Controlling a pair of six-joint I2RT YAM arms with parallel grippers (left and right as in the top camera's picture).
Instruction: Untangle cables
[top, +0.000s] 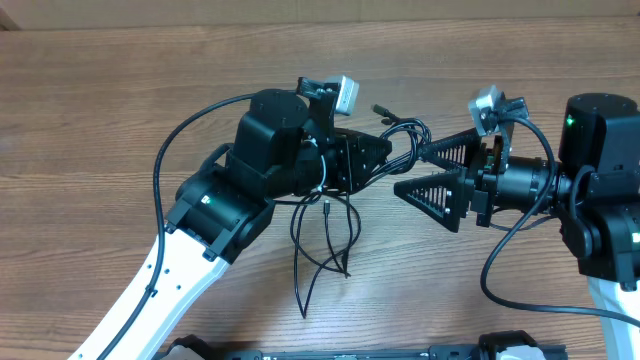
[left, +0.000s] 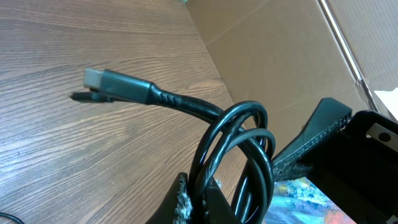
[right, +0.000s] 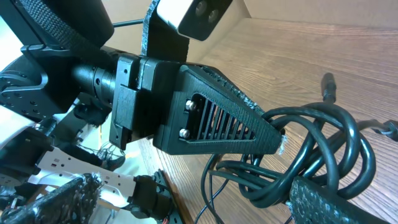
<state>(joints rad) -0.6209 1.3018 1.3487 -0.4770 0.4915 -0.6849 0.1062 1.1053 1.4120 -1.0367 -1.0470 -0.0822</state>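
Cables (top: 405, 135), thin and black, hang bunched above the middle of a wood-grain surface (top: 100, 90), between two robot arms that face each other from left and right. The bundle is a knot of several overlapping loops.

From the overhead view, loose strands (top: 325, 245) trail out of the bundle toward the near edge of the surface, curving and crossing one another as they hang above the wood. One thicker strand leaves the loops and ends in a dark plug (left: 118, 84) with a pale metal tip, which points back toward the left arm above the wood grain.

The left claw (top: 380, 155) is clenched tight on the looped part of the bundle. In the left wrist view the loops rise straight out from between its pinched fingers.

The right claw (top: 412, 170) is spread wide, its two ribbed triangular fingers well apart, and it grasps nothing. Its points face the left claw. The farther finger reaches the edge of the loops; whether it presses on them or only sits beside them cannot be told. The nearer finger is clear of the bundle, above bare wood
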